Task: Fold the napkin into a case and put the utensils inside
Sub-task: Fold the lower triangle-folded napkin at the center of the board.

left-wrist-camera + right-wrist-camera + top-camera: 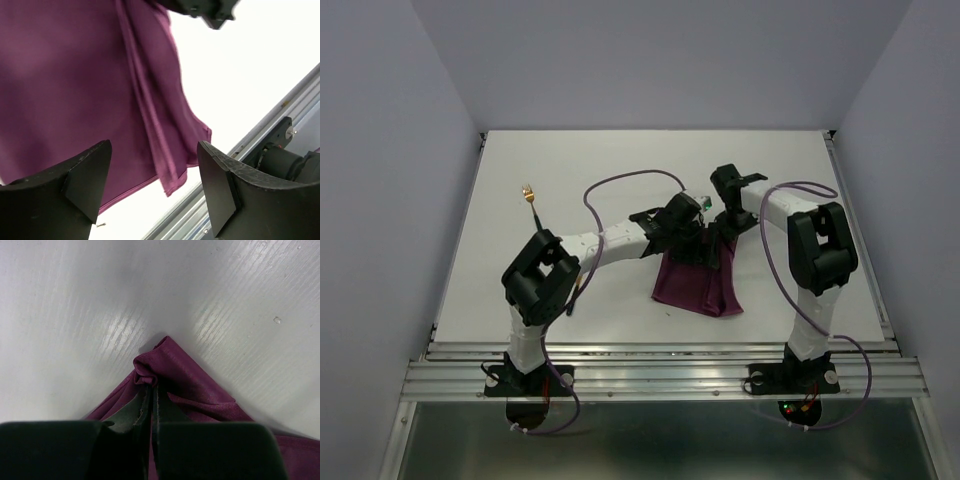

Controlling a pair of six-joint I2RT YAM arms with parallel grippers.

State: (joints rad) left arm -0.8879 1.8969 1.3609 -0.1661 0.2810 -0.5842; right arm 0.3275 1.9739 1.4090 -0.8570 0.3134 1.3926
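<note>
The plum-purple napkin [698, 285] lies on the table with a fold along its right side and its far corner pinched. My right gripper [723, 237] is shut on that corner, and the cloth [175, 367] bunches at its fingertips [152, 390]. My left gripper [692, 242] is just left of it, open, with nothing between its fingers [90, 175]; the napkin [75, 90] lies beyond them. A fork [530, 201] with a gold head and black handle lies at the far left. A second slim dark utensil [576, 293] shows beside the left arm's elbow, mostly hidden.
The table's metal front rail [660, 352] runs just below the napkin and also shows in the left wrist view [280, 115]. Purple cables [620, 182] loop over the table behind both arms. White walls enclose the back and sides.
</note>
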